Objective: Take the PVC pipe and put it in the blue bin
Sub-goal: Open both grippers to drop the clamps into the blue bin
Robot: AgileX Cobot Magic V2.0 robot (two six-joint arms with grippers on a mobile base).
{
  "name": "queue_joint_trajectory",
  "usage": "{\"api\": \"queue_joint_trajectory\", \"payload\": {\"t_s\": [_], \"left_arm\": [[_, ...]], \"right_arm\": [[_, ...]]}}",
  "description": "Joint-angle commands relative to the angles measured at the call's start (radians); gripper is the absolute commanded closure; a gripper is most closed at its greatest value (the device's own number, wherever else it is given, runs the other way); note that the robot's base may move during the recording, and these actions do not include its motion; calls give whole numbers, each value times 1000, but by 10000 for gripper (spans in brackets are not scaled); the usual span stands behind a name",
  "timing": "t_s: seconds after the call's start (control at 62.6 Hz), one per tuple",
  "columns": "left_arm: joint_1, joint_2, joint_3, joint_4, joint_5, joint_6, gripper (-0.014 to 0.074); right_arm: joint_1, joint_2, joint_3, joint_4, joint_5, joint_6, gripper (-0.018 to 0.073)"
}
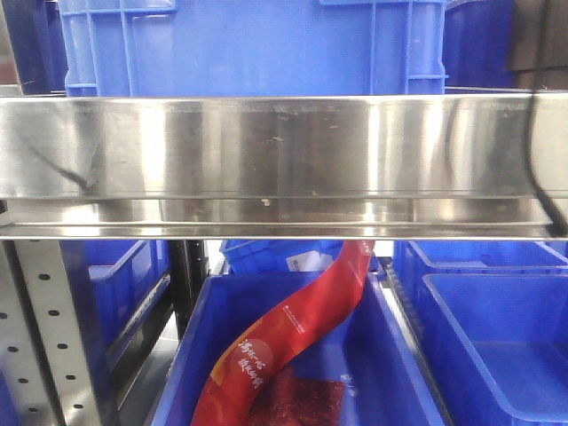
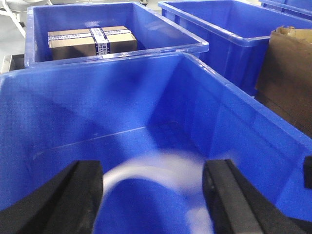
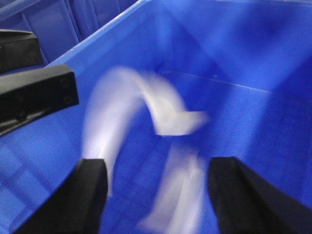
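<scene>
Both wrist views show a white, curved PVC pipe point(image 3: 141, 105) smeared by motion blur inside a blue bin point(image 2: 146, 73), so I judge the task to be at its very end: the pipe seems to be dropping into the bin, with only the settling and the arms' retreat left. No desk edge or corner appears in either wrist view, so the pipe can only be placed against the bin: it lies over the bin floor, between the walls.

The left gripper point(image 2: 153, 195) stands wide apart, its dark fingers point(image 2: 73, 195) on either side of the blurred white arc and not touching it as far as the blur allows. The right gripper point(image 3: 156, 195) is likewise spread wide and holds nothing; another dark gripper part shows at the left edge of that view.

The pipe reads as a bent, arch-shaped piece; its exact long axis and heading cannot be told through the blur.

The front view shows only the desk's steel front edge point(image 1: 284, 160), other bins and a red packet point(image 1: 293, 328).
</scene>
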Motion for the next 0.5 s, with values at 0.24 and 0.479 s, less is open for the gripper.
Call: {"api": "queue_joint_trajectory", "payload": {"t_s": [0.24,0.479], "left_arm": [[-4,-38,-40,12,96,-2,632],[-4,-66,-40,15,147,-2,707]], "right_arm": [[-1,-26,-12,4,-7,-5,699],[-2,-36,-12,4,61,-5,727]]}}
